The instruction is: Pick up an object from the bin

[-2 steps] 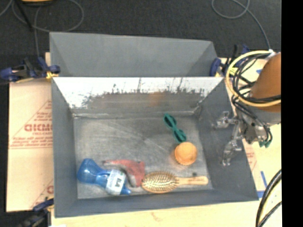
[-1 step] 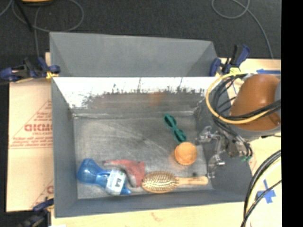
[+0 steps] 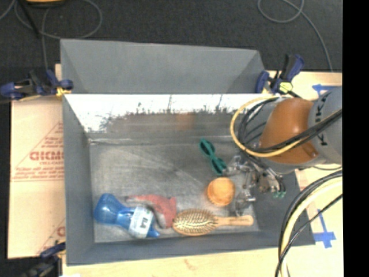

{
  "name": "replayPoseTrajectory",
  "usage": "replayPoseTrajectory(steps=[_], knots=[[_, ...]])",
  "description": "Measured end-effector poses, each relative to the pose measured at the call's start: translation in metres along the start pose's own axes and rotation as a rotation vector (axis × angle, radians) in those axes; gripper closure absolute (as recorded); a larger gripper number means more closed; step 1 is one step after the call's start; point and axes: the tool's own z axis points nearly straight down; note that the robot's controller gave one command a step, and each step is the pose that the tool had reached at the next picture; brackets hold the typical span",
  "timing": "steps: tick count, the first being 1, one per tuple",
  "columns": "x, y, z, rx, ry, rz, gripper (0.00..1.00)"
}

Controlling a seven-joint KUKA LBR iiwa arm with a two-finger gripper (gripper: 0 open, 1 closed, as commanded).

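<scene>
My gripper [image 3: 252,182] hangs low at the right end of the bin floor. Just left of it, close to or touching it, lies an orange ball [image 3: 221,191]. A wooden hairbrush [image 3: 203,221] lies along the front wall, its handle reaching under the gripper. A green plastic tool [image 3: 213,156] lies up and to the left of the gripper, toward the back.
At the front left lie a blue and white bottle-shaped thing [image 3: 122,214] and a red piece [image 3: 157,205], side by side. The arm with its orange cover and looped cables stands over the bin's right wall.
</scene>
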Motion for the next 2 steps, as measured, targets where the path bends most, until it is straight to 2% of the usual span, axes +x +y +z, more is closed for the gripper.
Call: replayPoseTrajectory(steps=[1,2], knots=[[0.018,0.007,0.009,-0.002,0.003,0.028,0.0],[0.005,0.03,0.008,0.001,0.013,0.264,1.0]])
